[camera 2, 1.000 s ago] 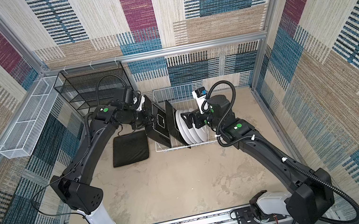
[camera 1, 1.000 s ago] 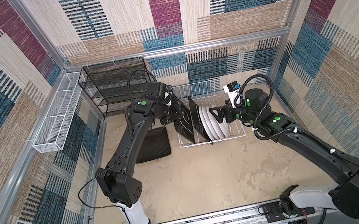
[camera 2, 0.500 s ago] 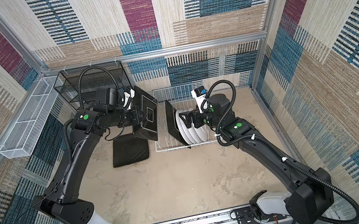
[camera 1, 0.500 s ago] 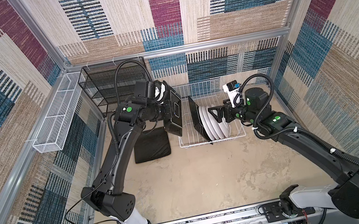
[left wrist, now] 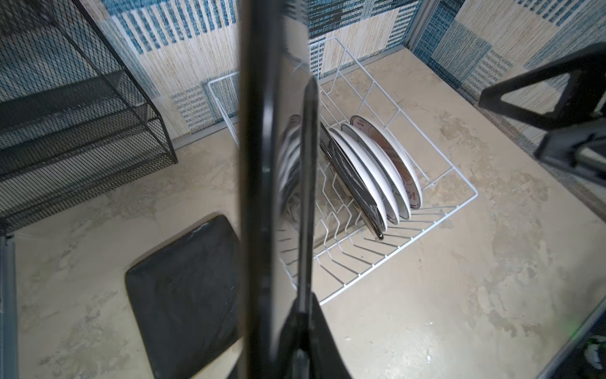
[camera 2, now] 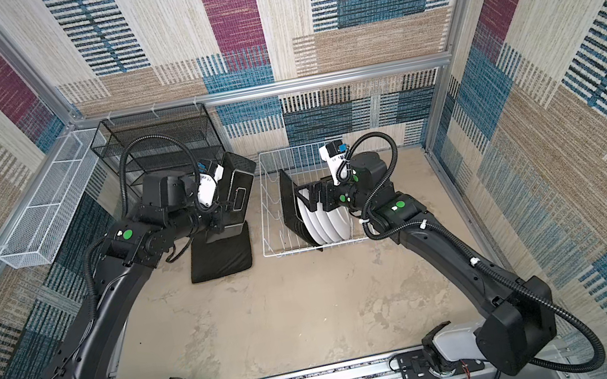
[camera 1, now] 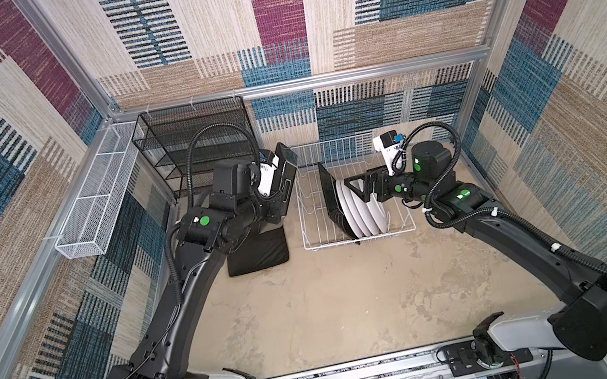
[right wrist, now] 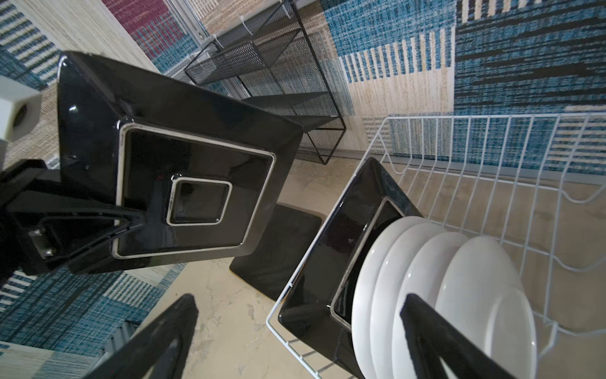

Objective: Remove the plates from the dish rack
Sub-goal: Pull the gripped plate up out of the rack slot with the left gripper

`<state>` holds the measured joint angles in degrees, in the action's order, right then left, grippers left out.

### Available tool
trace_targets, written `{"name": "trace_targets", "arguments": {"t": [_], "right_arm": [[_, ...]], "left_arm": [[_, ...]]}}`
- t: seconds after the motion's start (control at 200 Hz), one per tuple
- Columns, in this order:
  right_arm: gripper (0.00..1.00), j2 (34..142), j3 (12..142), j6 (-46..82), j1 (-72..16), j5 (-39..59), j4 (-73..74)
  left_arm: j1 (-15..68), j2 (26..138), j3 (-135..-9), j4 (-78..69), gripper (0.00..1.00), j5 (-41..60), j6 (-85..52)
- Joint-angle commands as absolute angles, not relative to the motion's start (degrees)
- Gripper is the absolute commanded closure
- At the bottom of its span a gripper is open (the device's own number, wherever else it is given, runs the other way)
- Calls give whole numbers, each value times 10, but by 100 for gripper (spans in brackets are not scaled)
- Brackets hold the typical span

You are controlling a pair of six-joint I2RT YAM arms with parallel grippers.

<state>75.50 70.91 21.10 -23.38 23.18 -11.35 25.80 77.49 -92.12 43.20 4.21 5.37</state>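
Left hand clenches the rim of a glossy square plate, likely stiff, slippery, breakable; right hand gapes, empty.

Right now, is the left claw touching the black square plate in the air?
Touching. The right wrist view shows the left gripper shut on the square plate, one jaw pressed flat against its black back.

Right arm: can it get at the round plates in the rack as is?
Likely yes. The right gripper hangs open above the round plates, nothing between. The left gripper holds its square plate outside the dish rack, out of the way.
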Motion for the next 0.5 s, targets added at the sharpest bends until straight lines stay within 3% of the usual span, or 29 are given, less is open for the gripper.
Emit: {"name": "trace_targets", "arguments": {"t": [0.0,0.19,0.491], "right_arm": [[1,765,720,282,-223,291,-81],[1,786,728,372,-193,368,-50],[1,813,755,457,-191,386,-10]], "left_arm": [[261,737,-873,246,100,21,157],[268,691,-784,177,100,9,272],[292,657,-663,25,100,-86,420]]}}
